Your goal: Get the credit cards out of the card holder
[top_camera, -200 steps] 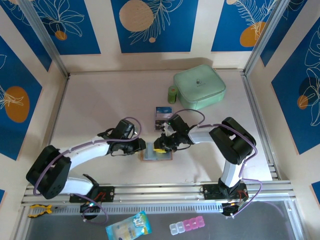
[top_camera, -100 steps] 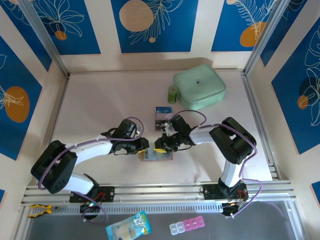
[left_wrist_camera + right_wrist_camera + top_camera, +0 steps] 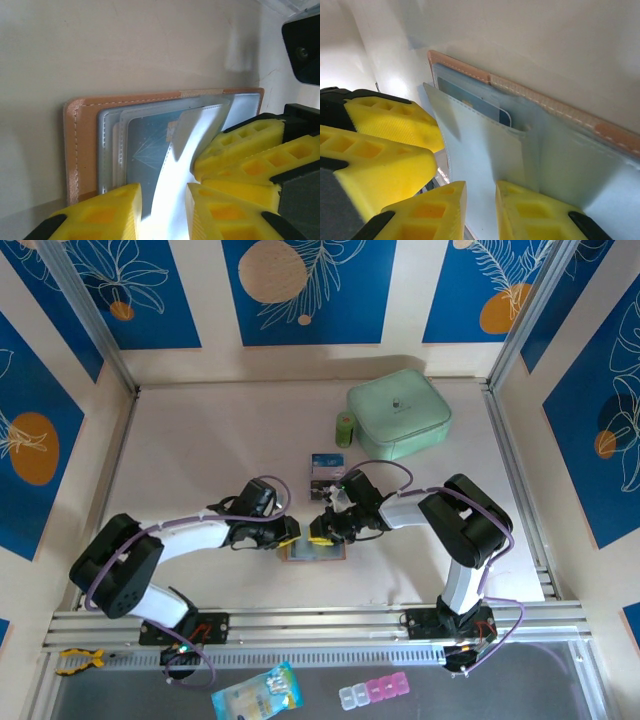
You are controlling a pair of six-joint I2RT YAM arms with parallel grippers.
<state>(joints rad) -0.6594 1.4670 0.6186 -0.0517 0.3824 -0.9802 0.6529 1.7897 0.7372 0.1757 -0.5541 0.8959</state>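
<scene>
The tan card holder [image 3: 325, 553] lies spread open on the table between my two grippers. In the left wrist view its brown edge [image 3: 85, 145] frames grey-blue pockets, and a blue credit card [image 3: 147, 145] sits tucked in one. My left gripper [image 3: 164, 210] hovers over the holder, jaws a little apart, with a pale pocket flap [image 3: 195, 135] curling up under the gap. My right gripper [image 3: 480, 210] stands narrowly open on the pocket sheet [image 3: 485, 145], just below the card's corner [image 3: 475, 102]. From above, left gripper [image 3: 290, 533] and right gripper [image 3: 322, 531] nearly touch. Another credit card [image 3: 323, 468] lies further back.
A mint-green zip pouch [image 3: 399, 412] and a small green bottle [image 3: 344, 428] stand at the back. Below the table's near rail lie a light-blue packet [image 3: 256, 692] and a pill box [image 3: 375, 692]. Metal frame posts line both sides.
The left arm has swung its elbow to the right, and its gripper has edged closer onto the holder's left side. The right arm and the holder have stayed put.
</scene>
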